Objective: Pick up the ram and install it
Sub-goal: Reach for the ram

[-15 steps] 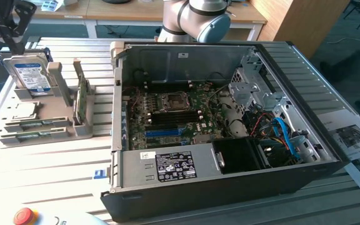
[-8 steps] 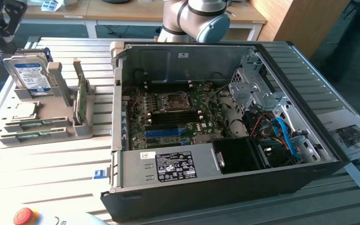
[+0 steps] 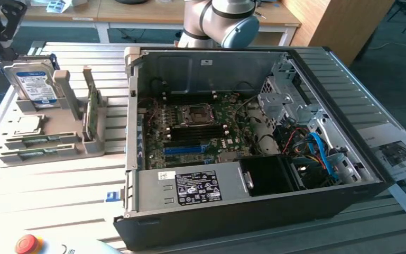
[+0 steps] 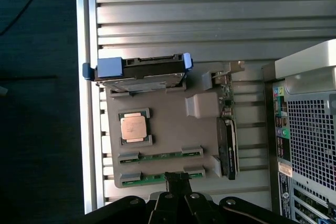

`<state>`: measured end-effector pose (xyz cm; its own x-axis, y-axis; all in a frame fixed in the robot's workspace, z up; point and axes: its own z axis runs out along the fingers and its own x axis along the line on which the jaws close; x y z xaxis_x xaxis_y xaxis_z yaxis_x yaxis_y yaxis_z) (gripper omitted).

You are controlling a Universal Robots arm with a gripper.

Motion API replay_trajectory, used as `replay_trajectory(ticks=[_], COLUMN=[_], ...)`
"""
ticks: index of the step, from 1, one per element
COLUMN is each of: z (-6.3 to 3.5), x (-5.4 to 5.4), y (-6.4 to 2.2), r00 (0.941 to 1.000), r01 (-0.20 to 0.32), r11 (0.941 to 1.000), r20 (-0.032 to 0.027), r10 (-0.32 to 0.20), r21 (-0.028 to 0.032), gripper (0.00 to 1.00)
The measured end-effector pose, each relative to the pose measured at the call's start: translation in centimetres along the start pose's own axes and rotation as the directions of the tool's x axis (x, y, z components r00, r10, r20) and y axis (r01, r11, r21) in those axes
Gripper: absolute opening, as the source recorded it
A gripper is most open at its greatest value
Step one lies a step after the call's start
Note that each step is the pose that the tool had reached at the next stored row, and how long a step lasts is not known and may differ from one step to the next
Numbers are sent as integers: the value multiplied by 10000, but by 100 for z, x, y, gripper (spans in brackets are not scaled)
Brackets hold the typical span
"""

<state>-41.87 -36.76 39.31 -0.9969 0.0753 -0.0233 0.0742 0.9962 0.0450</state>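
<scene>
The pincer [image 4: 178, 177] hangs clenched on nothing above the slim green ram stick [image 4: 149, 178]; if it descends shut, it would jab the board.

The claw [image 4: 177, 178] hides the middle of one ram [image 4: 149, 179].

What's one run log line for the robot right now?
gripper: shut, over ram | ram: lying in tray, not lifted | case: open
</scene>
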Motion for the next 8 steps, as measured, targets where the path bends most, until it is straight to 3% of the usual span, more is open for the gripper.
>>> replay_trajectory(ticks=[8], z=[-1], x=[44], y=[-2], r00=[10000], r01=[1], r11=[10000], r20=[-1], r10=[-1], r21=[0], gripper=[10])
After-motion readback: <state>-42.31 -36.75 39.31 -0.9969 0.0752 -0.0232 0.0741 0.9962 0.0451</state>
